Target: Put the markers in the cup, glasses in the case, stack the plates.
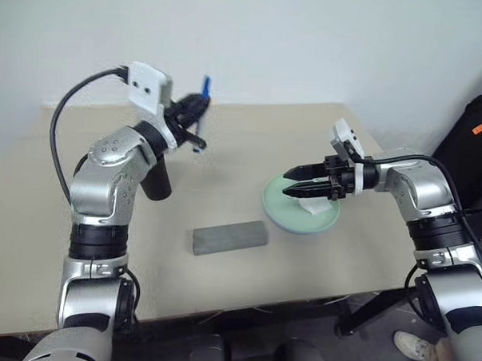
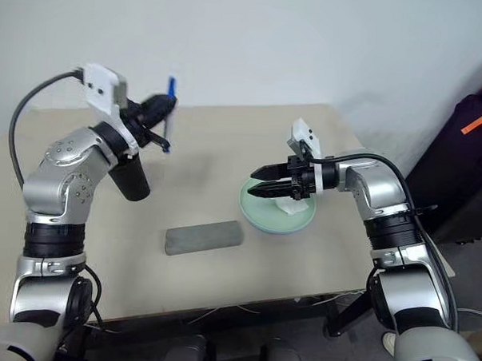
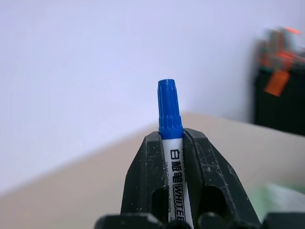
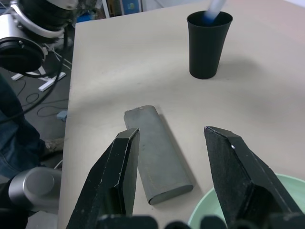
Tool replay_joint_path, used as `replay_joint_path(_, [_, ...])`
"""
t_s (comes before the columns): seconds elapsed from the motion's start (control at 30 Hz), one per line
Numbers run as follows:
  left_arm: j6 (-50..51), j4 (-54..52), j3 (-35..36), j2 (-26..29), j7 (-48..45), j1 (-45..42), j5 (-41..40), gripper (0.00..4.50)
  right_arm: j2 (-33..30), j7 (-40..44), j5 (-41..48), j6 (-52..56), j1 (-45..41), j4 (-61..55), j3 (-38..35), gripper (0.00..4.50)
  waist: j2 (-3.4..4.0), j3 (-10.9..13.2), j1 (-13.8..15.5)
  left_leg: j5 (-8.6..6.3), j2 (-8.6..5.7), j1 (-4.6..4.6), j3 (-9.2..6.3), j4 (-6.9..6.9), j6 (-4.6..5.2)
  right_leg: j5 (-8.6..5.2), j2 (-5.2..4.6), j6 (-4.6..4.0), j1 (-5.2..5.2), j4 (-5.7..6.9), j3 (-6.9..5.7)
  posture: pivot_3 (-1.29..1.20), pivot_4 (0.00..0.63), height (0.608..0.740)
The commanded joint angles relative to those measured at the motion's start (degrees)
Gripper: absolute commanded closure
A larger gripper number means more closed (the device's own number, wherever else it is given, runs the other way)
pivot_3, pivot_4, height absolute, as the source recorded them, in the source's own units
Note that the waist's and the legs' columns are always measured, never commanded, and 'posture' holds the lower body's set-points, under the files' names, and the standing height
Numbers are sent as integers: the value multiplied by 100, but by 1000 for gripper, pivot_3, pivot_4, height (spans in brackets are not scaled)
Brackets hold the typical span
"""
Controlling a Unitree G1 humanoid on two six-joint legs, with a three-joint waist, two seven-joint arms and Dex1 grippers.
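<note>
The left gripper point(image 3: 174, 157) is closed tight on the blue-capped marker point(image 3: 169, 114); its two black fingers point(image 3: 145, 181) press the white barrel from both sides, and the cap stands out above the tips. The marker is held almost upright and high over the table point(image 1: 78, 245), probably so that it can go down into the cup point(image 4: 207, 45) end first. In the head views this gripper point(image 1: 197, 123) is raised near the far edge of the table, with the cup point(image 1: 155, 181) just below and behind the forearm, partly hidden.

The right gripper point(image 4: 171, 143) has its fingers point(image 4: 121, 171) about half open and holds nothing. It hovers above the mint green plate point(image 1: 276, 210), where something white lies under the fingers; I cannot tell what it is.

The grey case point(image 1: 230, 238) lies flat and shut on the table, between the cup and the plate.

The right wrist view shows the mouth of the cup, with a pale stick over it that has some blue at the rim, maybe a marker. The left wrist view alone shows the print on the barrel
</note>
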Motion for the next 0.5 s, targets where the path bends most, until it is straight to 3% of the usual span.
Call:
replay_joint_path(0.03, [-1052,620,276,-36,309,-169,361,4403,-5,-5,64,-52,-167,-70,-118,2157,0,0,6,0,0,-1,0,2,0,0,0,1,1,0,0,0,0,740])
replay_joint_path(0.27, [-2193,1905,548,100,679,-244,700,4403,3,-8,69,-45,-166,-78,-116,2157,-2,0,13,-1,0,-2,0,4,-1,1,-1,2,0,0,-5,0,0,740])
replay_joint_path(0.5, [-2622,2323,625,111,797,-115,821,4403,-7,-8,94,-17,-155,-111,-134,2157,-2,-1,10,-1,0,-3,-1,3,-2,1,-2,2,-1,0,-7,0,0,740])
